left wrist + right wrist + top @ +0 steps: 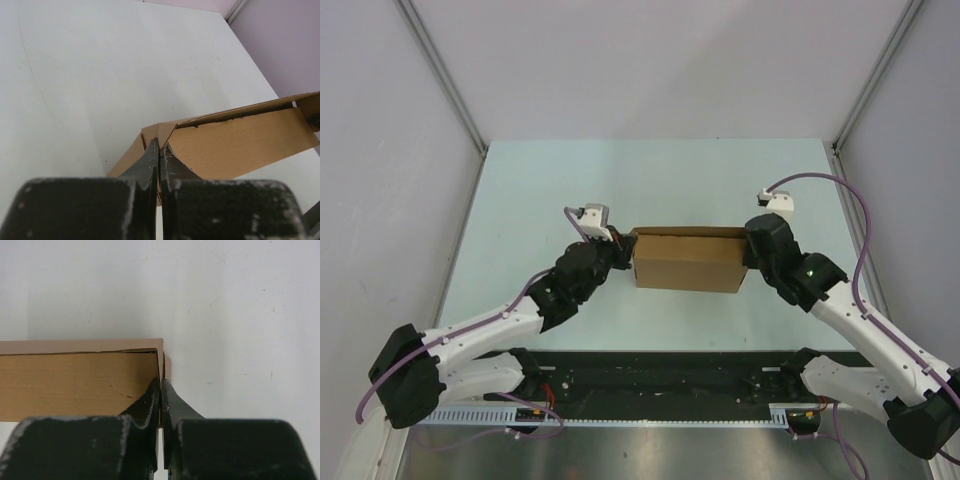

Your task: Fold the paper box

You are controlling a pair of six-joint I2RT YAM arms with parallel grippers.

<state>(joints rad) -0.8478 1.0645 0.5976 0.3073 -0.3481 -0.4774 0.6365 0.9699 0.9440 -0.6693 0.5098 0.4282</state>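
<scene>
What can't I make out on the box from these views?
Top view: where left tool and right tool grip the paper box; wrists cover it.
Left wrist: box's far end, cut by the right edge.
Right wrist: its left part, cut by the left edge.
All views: the inside, under the lid.

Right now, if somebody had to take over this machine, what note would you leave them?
Left pincer: shut on the left end of the box.
Right pincer: shut on the box's right end.
Box: mid-table, between the two arms, pinched at both ends.
Done: it already looks like a shaped box, not a flat sheet.
Left: a thin gap shows along its upper edge, so it probably needs pressing closed. Whether the tabs are tucked in cannot be seen.
</scene>
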